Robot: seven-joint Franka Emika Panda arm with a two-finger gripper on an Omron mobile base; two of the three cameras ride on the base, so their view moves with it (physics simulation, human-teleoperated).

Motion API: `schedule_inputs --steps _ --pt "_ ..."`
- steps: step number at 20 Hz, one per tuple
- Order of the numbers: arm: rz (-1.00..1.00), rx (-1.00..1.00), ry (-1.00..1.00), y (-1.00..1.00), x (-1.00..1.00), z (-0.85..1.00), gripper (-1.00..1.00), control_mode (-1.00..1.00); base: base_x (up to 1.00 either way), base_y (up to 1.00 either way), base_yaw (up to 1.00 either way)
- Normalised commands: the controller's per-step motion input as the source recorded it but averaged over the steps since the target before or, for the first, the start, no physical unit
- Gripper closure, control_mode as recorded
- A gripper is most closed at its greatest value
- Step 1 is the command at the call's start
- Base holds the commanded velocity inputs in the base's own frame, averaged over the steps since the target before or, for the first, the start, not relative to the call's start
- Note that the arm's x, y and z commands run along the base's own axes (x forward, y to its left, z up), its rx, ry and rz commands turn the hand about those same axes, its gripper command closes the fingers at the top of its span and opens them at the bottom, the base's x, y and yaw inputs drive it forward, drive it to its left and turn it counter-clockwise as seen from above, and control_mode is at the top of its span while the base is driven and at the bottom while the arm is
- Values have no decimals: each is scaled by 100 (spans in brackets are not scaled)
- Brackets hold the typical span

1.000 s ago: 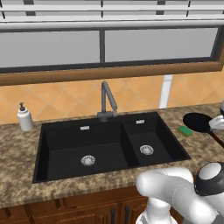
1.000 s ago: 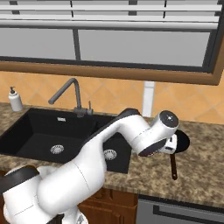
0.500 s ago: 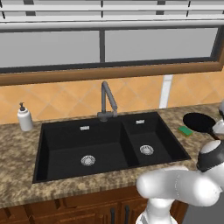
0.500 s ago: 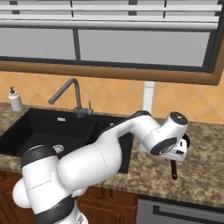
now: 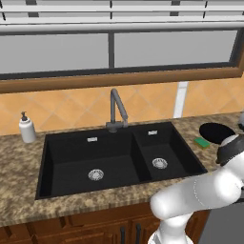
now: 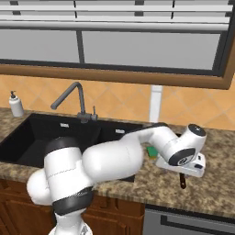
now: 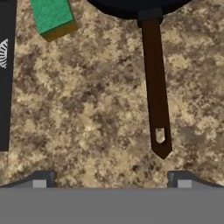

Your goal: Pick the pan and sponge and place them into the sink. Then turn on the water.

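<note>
The gripper (image 7: 111,178) hangs over the counter (image 7: 87,113) with its jaws spread wide and nothing between them, looking straight down. In the hand view the pan (image 7: 140,6) lies ahead of the fingertips, its black bowl cut off at the far edge and its handle (image 7: 155,87) running back toward the gripper, the tip ending just short of the right fingertip (image 7: 179,180) and a little inside it. That line-up reads as an approach to the handle rather than the bowl: the thin bar fits between the jaws, the wide bowl would not. The handle sits off centre, nearer the right finger, so a small sideways shift looks needed before coming down. The sponge (image 7: 53,17) lies ahead and to the left, apart from the pan, green face up; it seems left for the second trip. Farther left is the dark edge of the sink (image 7: 5,87), close by, so the carry will be short. From the left base view the pan (image 5: 215,132) and sponge (image 5: 202,142) rest on the counter just right of the sink (image 5: 119,157), with the faucet (image 5: 116,110) behind its middle, untouched. No part of the task is done yet.
</note>
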Motion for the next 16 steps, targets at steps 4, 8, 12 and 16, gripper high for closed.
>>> schedule_inputs --steps 4,8,12,16 --pt "4 0 1 -17 27 -25 -100 -100 0 0 0" --pt "5 0 1 -19 25 -24 -100 -100 0 0 0" --pt "5 -3 5 -11 24 -32 -100 -100 0 0 0" --pt "4 -5 5 -8 25 -33 -100 -100 0 0 0"
